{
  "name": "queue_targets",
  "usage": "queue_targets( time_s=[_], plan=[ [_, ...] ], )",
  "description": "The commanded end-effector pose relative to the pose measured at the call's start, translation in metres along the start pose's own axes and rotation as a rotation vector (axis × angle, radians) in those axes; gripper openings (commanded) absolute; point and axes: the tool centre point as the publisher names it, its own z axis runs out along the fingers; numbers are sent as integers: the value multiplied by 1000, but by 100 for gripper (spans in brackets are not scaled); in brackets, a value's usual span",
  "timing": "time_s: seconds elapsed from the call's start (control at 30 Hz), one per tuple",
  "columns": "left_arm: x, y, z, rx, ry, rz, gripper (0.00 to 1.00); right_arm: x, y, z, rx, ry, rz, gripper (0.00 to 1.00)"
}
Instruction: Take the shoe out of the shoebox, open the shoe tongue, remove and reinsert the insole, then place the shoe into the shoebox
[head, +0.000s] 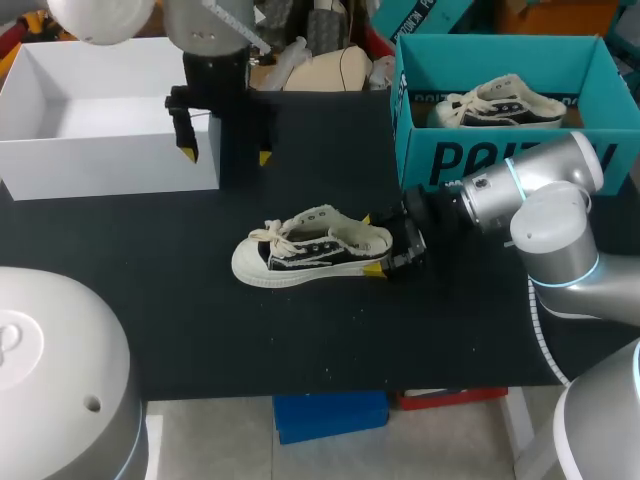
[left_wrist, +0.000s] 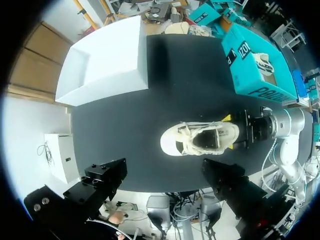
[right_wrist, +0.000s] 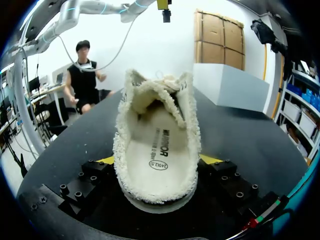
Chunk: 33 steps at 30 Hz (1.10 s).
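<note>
The sneaker (head: 310, 250) is cream with black side panels and frayed cream edging. The table (head: 300, 340) is black, the shoebox (head: 500, 165) teal with black lettering, the open box (head: 110, 165) plain white.

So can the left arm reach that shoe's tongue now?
Probably yes: the left pincer hangs open, nothing between it and the shoe; the right pincer grips only its heel.

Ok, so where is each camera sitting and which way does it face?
Head view: fixed above and behind, looking down on the table; left gripper near the white box, right gripper at the shoe's heel.
Left wrist view: high up, facing straight down on the shoe; its own dark fingers spread wide.
Right wrist view: low at the table, facing along the shoe from the heel; its yellow tips flank the heel.
Shared: the shoe, in all three.
</note>
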Motion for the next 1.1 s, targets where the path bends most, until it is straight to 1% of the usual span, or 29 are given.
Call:
queue_targets(
  time_s=[0.03,0.17,0.23,0.37,0.43,0.47,0.93,0.97,1.03,1.1],
  plan=[
    [46,7,13,0,-54,12,100,-1,-1,3,1,0,1,0],
    [73,9,23,-40,-53,52,100,-1,-1,3,1,0,1,0],
    [85,10,30,-46,-84,56,100,-1,-1,3,1,0,1,0],
    [103,12,39,-75,-87,94,100,-1,-1,3,1,0,1,0],
    [109,14,45,-95,-97,106,100,-1,-1,3,1,0,1,0],
    [110,14,48,-95,-98,106,100,-1,-1,3,1,0,1,0],
    [110,14,48,-95,-98,106,100,-1,-1,3,1,0,1,0],
    [108,13,47,-98,-95,106,100,-1,-1,3,1,0,1,0],
    [107,13,48,-90,-136,84,100,-1,-1,3,1,0,1,0],
    [109,12,50,-89,-135,91,100,-1,-1,3,1,0,1,0]
  ],
)
